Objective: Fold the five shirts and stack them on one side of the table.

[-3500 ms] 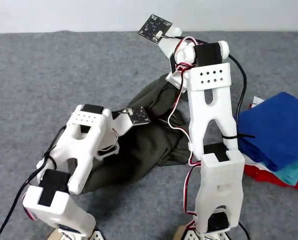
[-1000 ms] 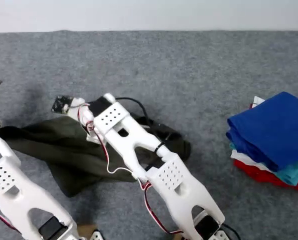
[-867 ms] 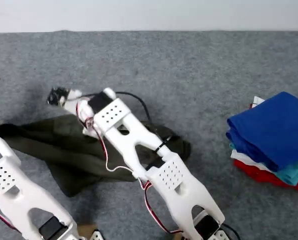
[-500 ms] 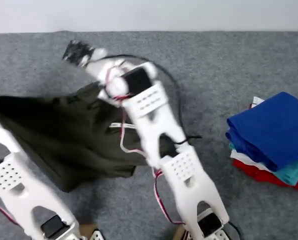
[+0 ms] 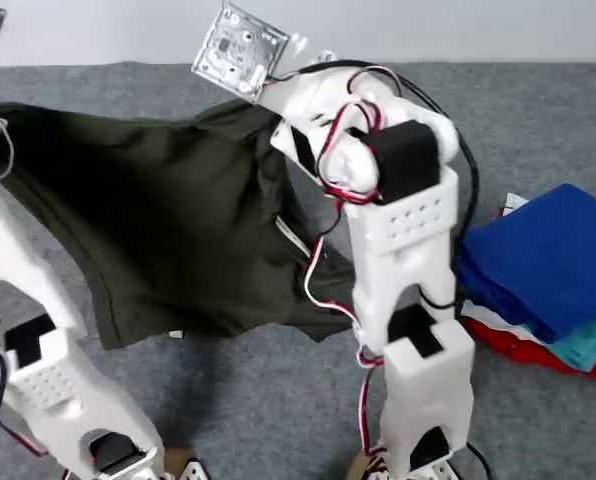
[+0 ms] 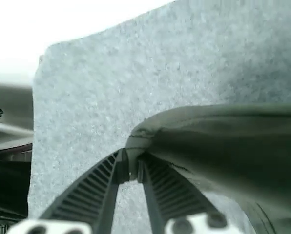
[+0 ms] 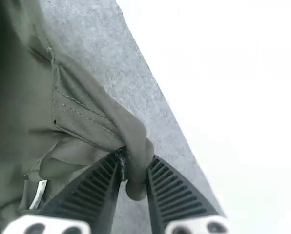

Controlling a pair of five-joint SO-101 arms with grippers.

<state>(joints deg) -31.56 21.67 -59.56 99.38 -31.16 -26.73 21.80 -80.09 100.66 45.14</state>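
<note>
A dark olive shirt (image 5: 168,230) hangs spread in the air above the grey table (image 5: 538,120), held up between both arms. My left gripper (image 6: 130,168) is shut on one top corner of the olive shirt (image 6: 223,141), at the far left of the high view. My right gripper (image 7: 134,168) is shut on a bunched fold of the olive shirt (image 7: 48,117), near the top middle of the high view. The shirt's lower edge trails onto the table near the right arm's base. A stack of folded shirts (image 5: 543,275), blue on top, lies at the right edge.
The right arm's white links (image 5: 403,250) stand between the hanging shirt and the folded stack. The left arm's links (image 5: 23,330) rise along the left edge. Bare grey felt lies at the back right and in front of the shirt.
Both grippers have risen and drawn apart with the olive shirt, lifting it from a crumpled heap on the table into a spread, hanging sheet. The right arm swung toward the back middle.
</note>
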